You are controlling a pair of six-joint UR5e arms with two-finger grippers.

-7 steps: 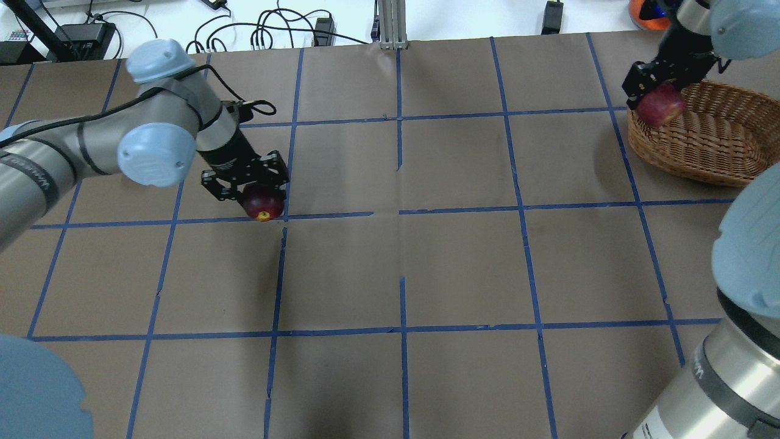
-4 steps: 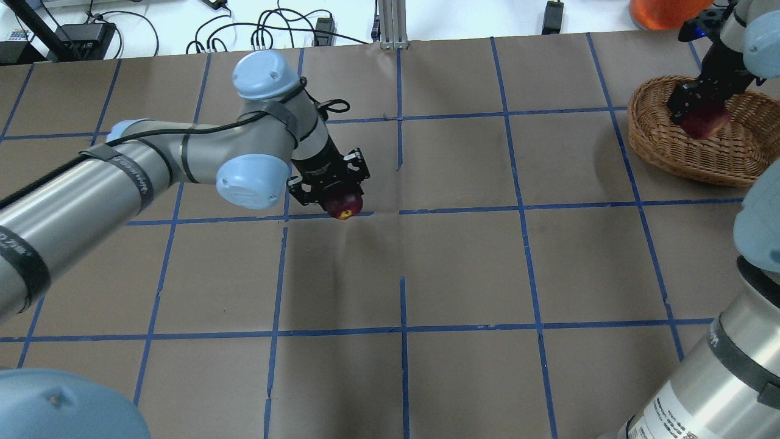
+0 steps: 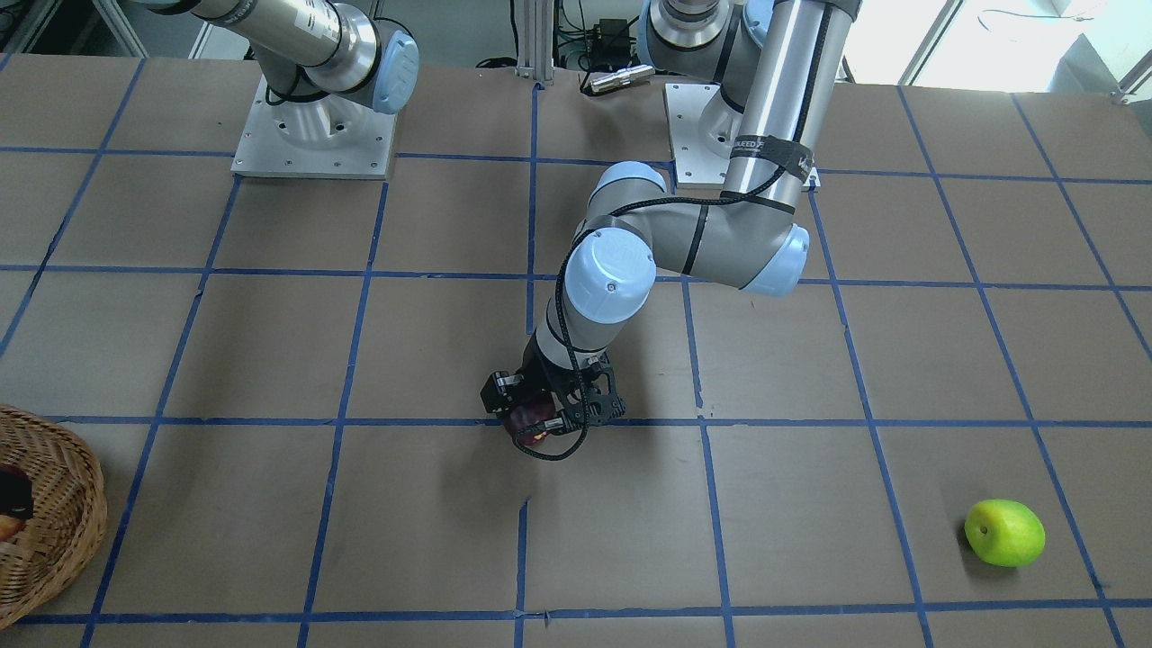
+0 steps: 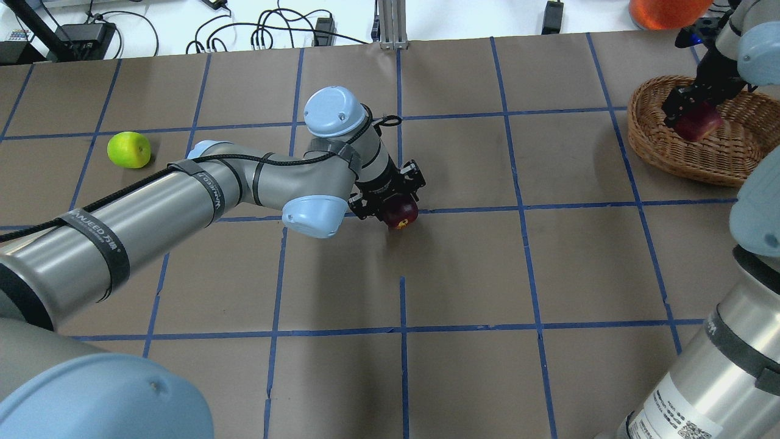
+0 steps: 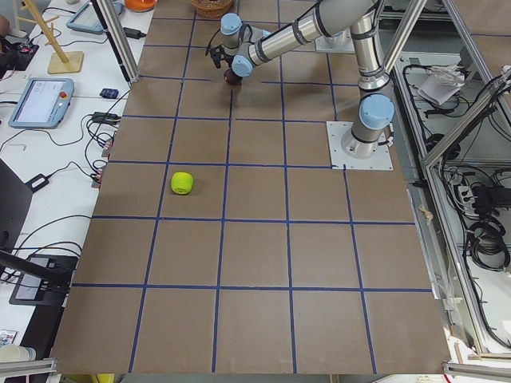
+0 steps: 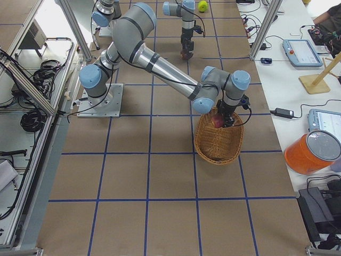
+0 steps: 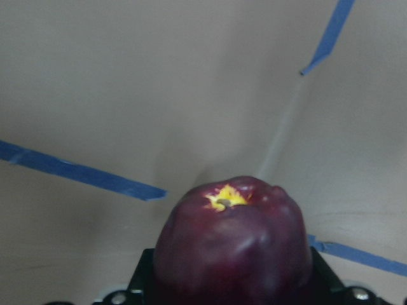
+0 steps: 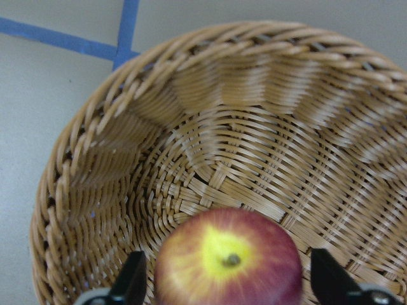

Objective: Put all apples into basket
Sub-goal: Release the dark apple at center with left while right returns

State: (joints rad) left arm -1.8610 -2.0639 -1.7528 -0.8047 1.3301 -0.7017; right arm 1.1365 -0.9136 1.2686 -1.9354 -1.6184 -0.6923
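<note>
My left gripper (image 4: 395, 206) is opening around the dark maroon apple (image 4: 401, 214) just above the table's middle; the apple fills the left wrist view (image 7: 234, 248) and also shows in the front view (image 3: 531, 421). My right gripper (image 4: 690, 117) is opening around the red apple (image 4: 698, 127) with the yellow stem patch, low inside the wicker basket (image 4: 716, 163) at the far right. The right wrist view shows this apple (image 8: 229, 267) between the fingers (image 8: 133, 279), above the basket's floor (image 8: 254, 127). The lime green apple (image 4: 129, 149) lies alone at the far left (image 3: 1004, 533).
An orange container (image 4: 667, 9) stands beyond the basket off the table's far right corner. Cables and power adapters (image 4: 262, 30) lie past the far edge. The left arm's forearm (image 4: 183, 207) stretches across the left half of the table.
My left arm has swung right, carrying the maroon apple from left of centre to the middle and uncovering the green apple. My right gripper moved the red apple over the rim into the basket.
</note>
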